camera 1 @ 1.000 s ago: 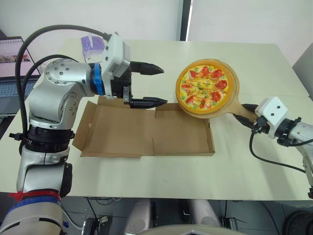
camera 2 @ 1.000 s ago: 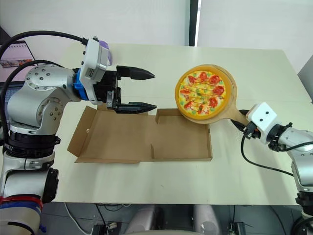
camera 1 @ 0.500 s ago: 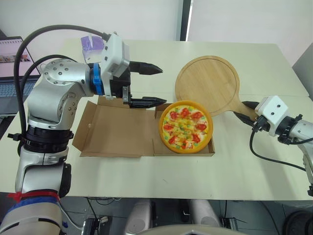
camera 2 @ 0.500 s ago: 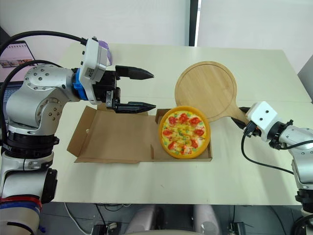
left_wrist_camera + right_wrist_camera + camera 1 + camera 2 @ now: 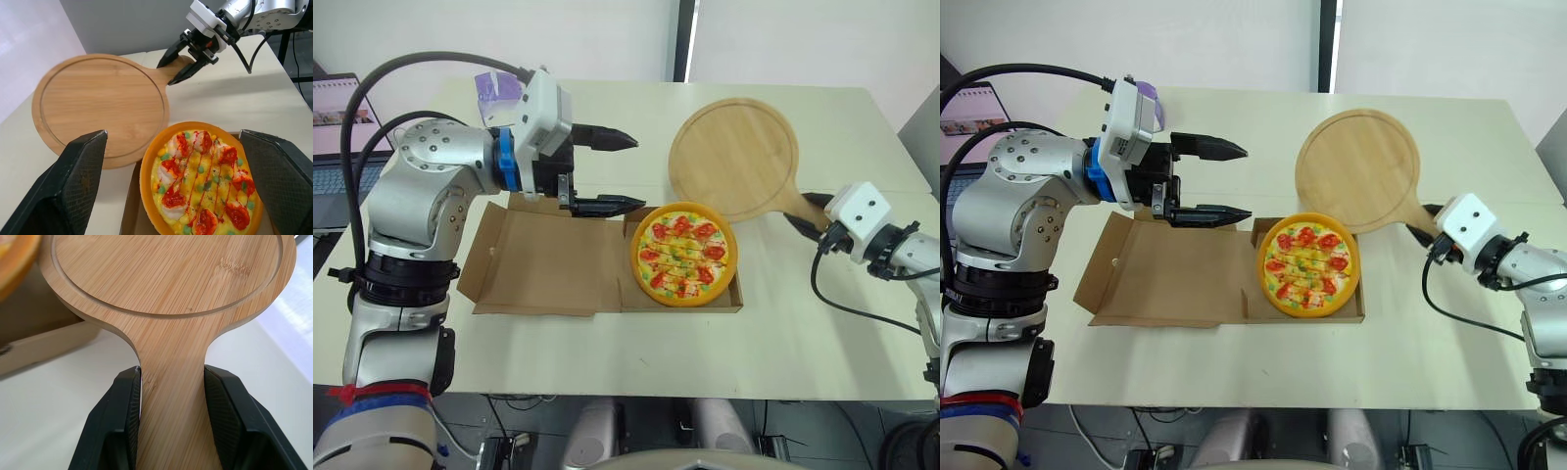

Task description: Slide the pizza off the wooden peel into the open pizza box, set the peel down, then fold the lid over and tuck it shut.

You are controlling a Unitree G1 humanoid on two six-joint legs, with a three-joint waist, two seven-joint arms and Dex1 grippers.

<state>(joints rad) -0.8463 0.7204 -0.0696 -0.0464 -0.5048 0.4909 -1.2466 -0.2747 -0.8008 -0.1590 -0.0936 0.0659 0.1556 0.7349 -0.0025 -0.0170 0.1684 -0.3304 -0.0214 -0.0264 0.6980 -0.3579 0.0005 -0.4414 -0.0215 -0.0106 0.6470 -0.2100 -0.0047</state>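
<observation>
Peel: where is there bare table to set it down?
Bare table: right of the pizza box, in front of the right gripper holding the peel, and along the near edge. Crowded: pizza fills the box's right half; left gripper hovers over its far side.

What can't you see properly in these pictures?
- Floor of the box under the pizza: eye views, the pizza covers it.
- Handle end of the wooden board: eye views, inside the right claw; right wrist view, cut off by the edge.
- Back wall of the box: eye views, partly behind the left claw.
- The laptop: left eye view, cut off by the edge.
</observation>
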